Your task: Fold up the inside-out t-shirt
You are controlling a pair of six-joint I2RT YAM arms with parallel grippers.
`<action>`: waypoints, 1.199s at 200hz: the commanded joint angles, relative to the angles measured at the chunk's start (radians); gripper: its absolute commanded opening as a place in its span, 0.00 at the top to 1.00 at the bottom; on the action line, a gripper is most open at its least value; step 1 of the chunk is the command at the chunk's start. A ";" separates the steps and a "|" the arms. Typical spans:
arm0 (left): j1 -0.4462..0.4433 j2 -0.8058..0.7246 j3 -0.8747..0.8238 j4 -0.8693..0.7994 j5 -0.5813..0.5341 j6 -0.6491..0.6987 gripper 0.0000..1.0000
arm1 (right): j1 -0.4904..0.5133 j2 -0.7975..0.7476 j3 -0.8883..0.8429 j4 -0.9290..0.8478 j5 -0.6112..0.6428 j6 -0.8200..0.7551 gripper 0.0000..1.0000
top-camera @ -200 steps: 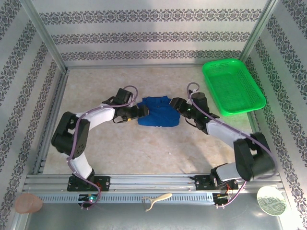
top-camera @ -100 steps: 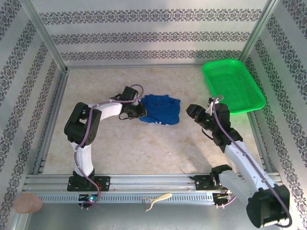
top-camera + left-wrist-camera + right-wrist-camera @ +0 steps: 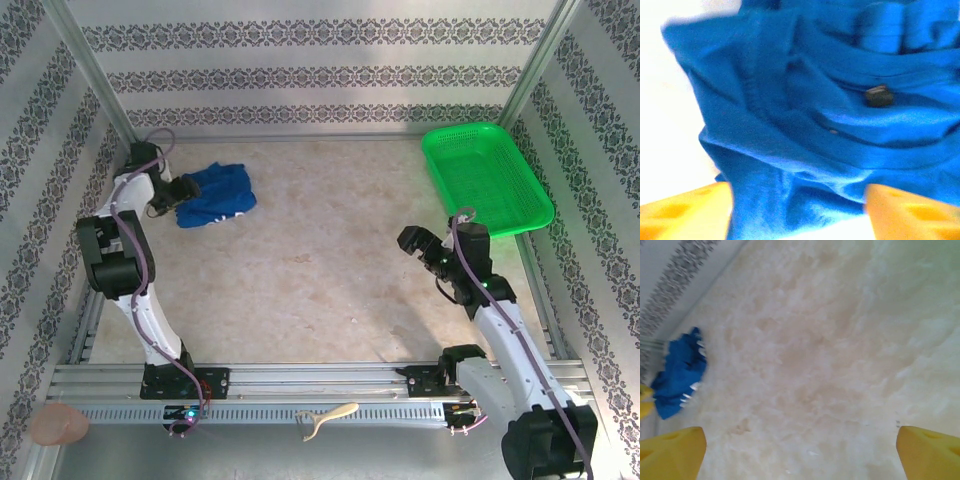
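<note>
The royal-blue t-shirt (image 3: pixel 215 193) lies bunched in a small folded bundle at the far left of the table, close to the left wall. My left gripper (image 3: pixel 176 203) is at the bundle's left edge. In the left wrist view its yellow fingers (image 3: pixel 685 212) stand on both sides of a thick wad of blue cloth (image 3: pixel 805 125), and the left gripper (image 3: pixel 797 202) is well open and still opening. My right gripper (image 3: pixel 410 240) hovers open over bare table at the right. In the right wrist view, the right gripper (image 3: pixel 801 437) holds nothing and the t-shirt (image 3: pixel 680 372) shows far off.
A green mesh basket (image 3: pixel 485 180) sits at the back right corner. Patterned walls and metal frame posts close the table on three sides. Beyond the near rail lie a cream tool (image 3: pixel 328 418), a pink disc (image 3: pixel 58 425) and a pale round lid (image 3: pixel 565 418).
The left arm swung far to the left, carrying the shirt bundle from the table's centre to the left wall. The right gripper let go and pulled back to the right.
</note>
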State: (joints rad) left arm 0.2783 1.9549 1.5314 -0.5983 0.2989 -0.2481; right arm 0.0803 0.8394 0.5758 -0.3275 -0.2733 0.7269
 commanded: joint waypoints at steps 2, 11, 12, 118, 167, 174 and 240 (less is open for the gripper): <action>-0.002 -0.075 0.027 -0.073 -0.031 0.043 0.04 | -0.010 0.041 0.097 -0.103 0.136 -0.083 0.02; -0.002 -0.126 0.012 -0.050 -0.036 0.022 0.01 | -0.010 0.049 0.123 -0.127 0.202 -0.101 0.02; -0.002 -0.131 0.010 -0.049 -0.036 0.019 0.01 | -0.010 0.051 0.126 -0.129 0.209 -0.103 0.02; -0.334 -0.740 -1.094 1.166 -0.471 0.247 0.00 | 0.044 0.155 -0.167 0.585 0.714 -0.588 0.01; -0.402 -0.420 -1.180 1.589 -0.552 0.320 0.01 | 0.033 0.462 -0.332 1.255 0.439 -0.766 0.01; -0.366 -0.431 -1.180 1.556 -0.495 0.280 0.01 | 0.005 0.541 -0.337 1.347 0.372 -0.764 0.02; -0.276 -0.352 -1.154 1.582 -0.326 0.238 0.01 | -0.028 0.708 -0.224 1.354 0.520 -0.671 0.02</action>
State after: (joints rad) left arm -0.0135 1.5890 0.3660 0.9070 -0.0761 0.0128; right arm 0.0261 1.5307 0.3340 0.9207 0.1658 0.0486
